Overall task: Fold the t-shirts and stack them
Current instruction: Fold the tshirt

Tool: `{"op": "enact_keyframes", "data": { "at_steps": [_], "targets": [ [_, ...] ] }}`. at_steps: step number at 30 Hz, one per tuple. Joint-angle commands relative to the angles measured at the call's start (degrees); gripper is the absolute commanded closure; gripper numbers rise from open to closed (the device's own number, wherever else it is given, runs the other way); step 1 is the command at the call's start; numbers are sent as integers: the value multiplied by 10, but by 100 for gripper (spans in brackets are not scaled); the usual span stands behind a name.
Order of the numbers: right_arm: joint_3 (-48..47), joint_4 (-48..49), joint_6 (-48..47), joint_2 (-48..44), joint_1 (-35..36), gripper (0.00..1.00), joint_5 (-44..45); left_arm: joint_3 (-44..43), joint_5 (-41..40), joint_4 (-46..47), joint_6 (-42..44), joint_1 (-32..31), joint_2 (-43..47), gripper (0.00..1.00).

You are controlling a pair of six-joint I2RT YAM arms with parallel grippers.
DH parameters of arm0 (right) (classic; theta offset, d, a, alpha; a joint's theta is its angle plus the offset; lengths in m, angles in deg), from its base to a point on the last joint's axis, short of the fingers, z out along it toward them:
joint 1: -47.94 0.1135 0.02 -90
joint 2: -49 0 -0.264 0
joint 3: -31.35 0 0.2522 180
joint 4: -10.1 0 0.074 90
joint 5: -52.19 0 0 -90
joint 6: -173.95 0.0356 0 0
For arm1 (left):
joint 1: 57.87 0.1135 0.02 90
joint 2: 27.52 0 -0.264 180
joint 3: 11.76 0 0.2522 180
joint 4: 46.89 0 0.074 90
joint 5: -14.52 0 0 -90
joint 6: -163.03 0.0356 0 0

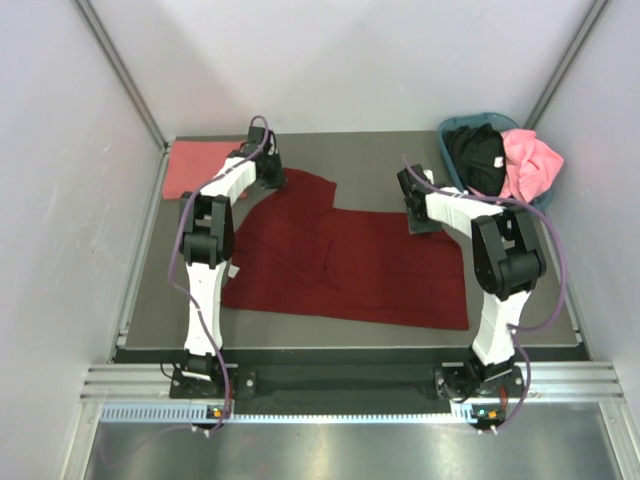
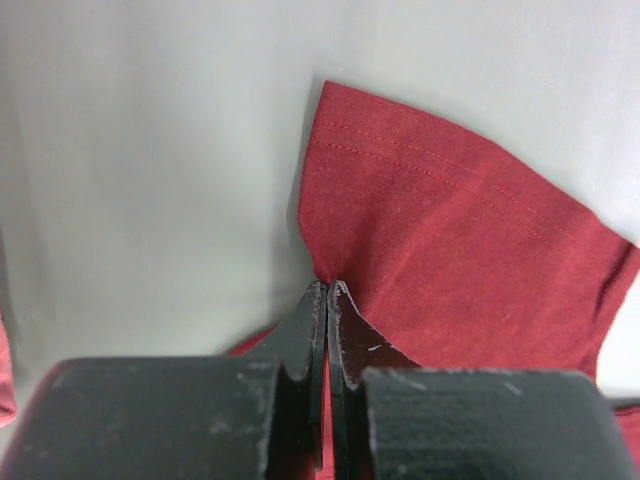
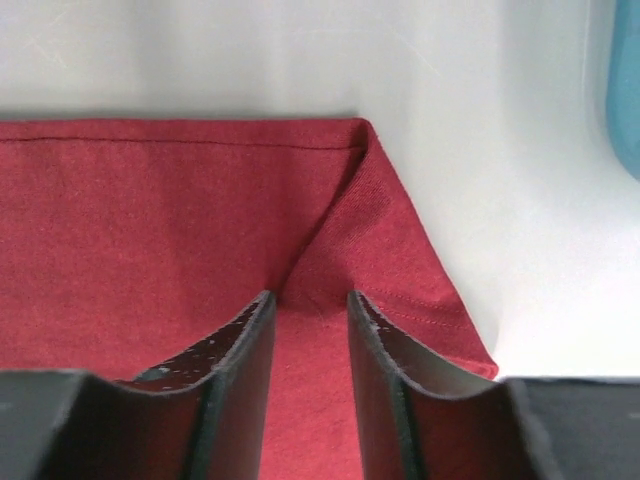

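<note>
- Centre of the counter [image 1: 155, 290]: the dark maroon t-shirt [image 1: 350, 265] lies spread flat, reaching almost to the near edge.
- Left gripper [image 2: 327, 292], near the far edge, has its jaws pressed together on a pinch of that shirt beside a stitched hem.
- Right gripper [image 3: 310, 300] sits low over the shirt's far right corner, jaws apart, straddling a folded-over edge.
- Salmon-pink t-shirt [image 1: 190, 168] lies flat in the far left corner.
- Teal-blue basket [image 1: 450, 130] stands in the far right corner, holding the black t-shirt [image 1: 478, 155] and the bright pink t-shirt [image 1: 530, 165], which drapes over its right rim.
</note>
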Motion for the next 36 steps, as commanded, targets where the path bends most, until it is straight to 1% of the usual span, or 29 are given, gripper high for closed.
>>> {"op": "enact_keyframes", "data": {
  "at_steps": [1, 2, 6, 7, 10, 14, 28, 31, 32, 36],
  "targets": [
    [-24, 19, -11, 5, -9, 66, 20, 2, 7, 24, -4, 2, 52, 100],
    [-24, 20, -12, 6, -10, 66, 21, 2, 6, 26, -4, 2, 54, 100],
    [-24, 24, -14, 7, -11, 77, 27, 2, 6, 26, -7, 2, 60, 100],
    [-24, 24, -15, 6, -12, 86, 29, 2, 6, 26, -8, 2, 62, 100],
    [-25, 20, -18, 0, -12, 100, 39, 3, 5, 24, -9, 1, 68, 100],
    [-23, 8, -20, -22, -14, 100, 70, 6, -9, 24, -10, 2, 80, 100],
    [15, -17, -7, -71, -30, 100, 113, 62, -43, 37, -3, 2, 140, 100],
    [24, -26, -3, -79, -37, 100, 133, 74, -48, 37, -1, 2, 155, 100],
    [27, -28, 1, -83, -44, 100, 135, 78, -65, 39, 0, 3, 165, 100],
    [42, -31, 12, -97, -66, 100, 137, 104, -71, 47, 2, 3, 189, 100]
  ]
}}
